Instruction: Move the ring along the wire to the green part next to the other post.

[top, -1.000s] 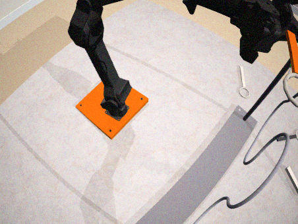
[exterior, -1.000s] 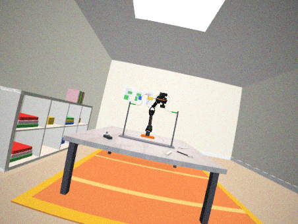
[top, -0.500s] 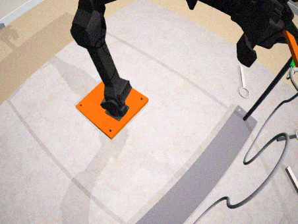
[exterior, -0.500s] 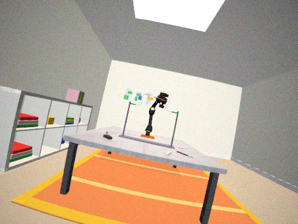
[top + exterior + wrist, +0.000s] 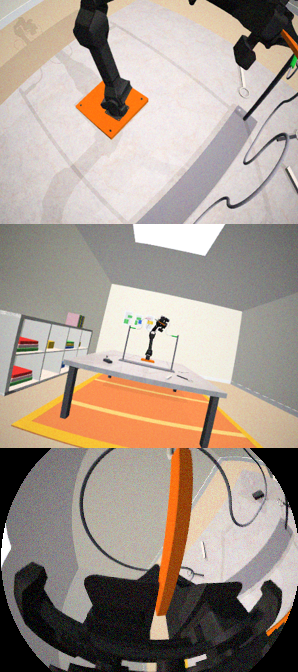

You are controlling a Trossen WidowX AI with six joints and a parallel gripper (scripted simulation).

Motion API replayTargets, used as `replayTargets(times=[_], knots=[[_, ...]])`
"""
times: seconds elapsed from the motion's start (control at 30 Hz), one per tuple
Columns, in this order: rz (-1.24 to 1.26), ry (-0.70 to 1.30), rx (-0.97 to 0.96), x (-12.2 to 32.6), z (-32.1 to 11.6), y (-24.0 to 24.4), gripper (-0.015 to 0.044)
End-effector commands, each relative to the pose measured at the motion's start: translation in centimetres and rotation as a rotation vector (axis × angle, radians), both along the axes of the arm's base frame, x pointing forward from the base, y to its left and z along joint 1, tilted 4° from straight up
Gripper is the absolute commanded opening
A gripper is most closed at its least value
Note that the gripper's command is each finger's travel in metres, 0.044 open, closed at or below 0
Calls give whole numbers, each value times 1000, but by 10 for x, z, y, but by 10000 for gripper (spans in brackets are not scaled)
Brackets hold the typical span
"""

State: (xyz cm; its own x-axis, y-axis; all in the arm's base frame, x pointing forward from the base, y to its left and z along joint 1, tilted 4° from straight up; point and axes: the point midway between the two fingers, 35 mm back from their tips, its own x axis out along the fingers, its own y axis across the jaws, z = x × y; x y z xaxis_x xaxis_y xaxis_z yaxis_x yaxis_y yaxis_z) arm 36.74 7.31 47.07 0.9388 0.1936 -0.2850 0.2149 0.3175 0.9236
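My gripper [image 5: 162, 323] [image 5: 158, 567] is shut on the orange handle [image 5: 290, 41] [image 5: 176, 523], high above the table between the two posts. The handle points away from the fingers to the top of the wrist view. Only a pale bit of the ring [image 5: 170, 453] shows there, so I cannot tell how the wire passes through it or the clearance. The grey wire [image 5: 287, 141] [image 5: 82, 500] curves beyond the handle. One green part [image 5: 132, 328] is at the left post [image 5: 126, 344]; the other green part [image 5: 174, 336] [image 5: 293, 62] is at the right post [image 5: 175, 354] [image 5: 264, 95].
The grey base strip [image 5: 198, 171] joins the posts on the table. The arm rises from an orange base plate [image 5: 90, 109] [image 5: 144, 360]. A pale ring-ended tool [image 5: 244, 91] lies near one post. A dark object [image 5: 107, 360] lies at the table's left.
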Motion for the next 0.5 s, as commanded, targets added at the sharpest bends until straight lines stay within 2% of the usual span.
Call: replayTargets(times=[0.0, 0.47], knots=[[0, 12, -50, 2, -3, 0, -150], [8, 43, -221, 1, -9, -3, -150]])
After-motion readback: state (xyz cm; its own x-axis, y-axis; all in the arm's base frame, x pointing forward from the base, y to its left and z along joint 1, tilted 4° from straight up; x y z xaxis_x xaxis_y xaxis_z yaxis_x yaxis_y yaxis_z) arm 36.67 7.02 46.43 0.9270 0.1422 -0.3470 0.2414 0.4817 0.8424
